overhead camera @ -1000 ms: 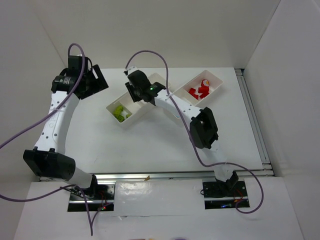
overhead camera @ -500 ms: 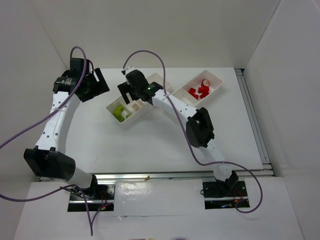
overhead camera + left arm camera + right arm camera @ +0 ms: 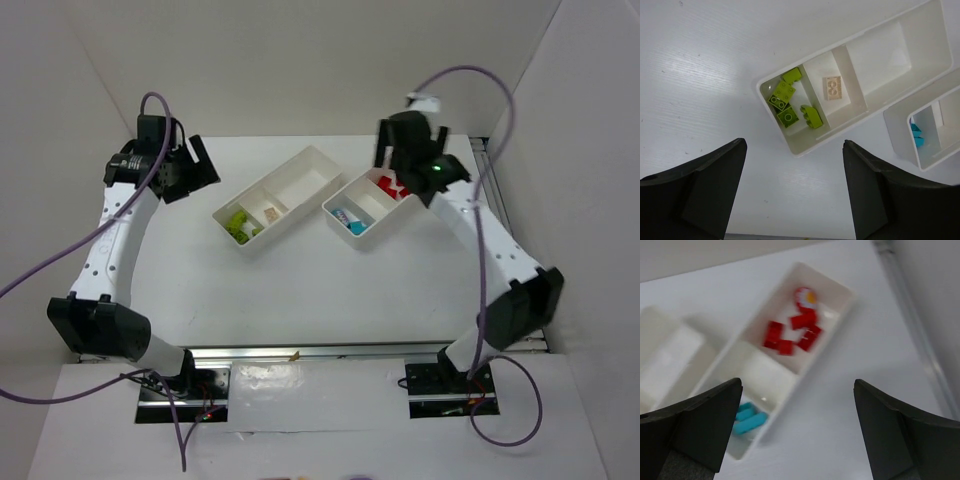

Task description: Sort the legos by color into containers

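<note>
Two white containers lie side by side. The left container (image 3: 300, 172) (image 3: 875, 107) holds lime green legos (image 3: 238, 225) (image 3: 790, 102) in its end compartment and one beige lego (image 3: 271, 212) (image 3: 832, 86) in the compartment beside it. In the right container (image 3: 365, 238) (image 3: 842, 287), red legos (image 3: 396, 185) (image 3: 792, 335) fill the far compartment and cyan legos (image 3: 347, 219) (image 3: 747, 420) (image 3: 916, 137) the near one. My left gripper (image 3: 203, 165) (image 3: 794, 145) hangs open and empty over the table, left of the left container. My right gripper (image 3: 398, 160) (image 3: 798, 384) is open and empty above the right container.
A round red, white and yellow piece (image 3: 805, 296) lies with the red legos. A metal rail (image 3: 505, 230) runs along the table's right edge, with white walls close behind and at both sides. The purple cables (image 3: 470, 75) loop above both arms.
My right arm has swung from over the left container to above the right container, and its gripper has opened. A beige lego now shows in the left container. The left arm has barely moved.
</note>
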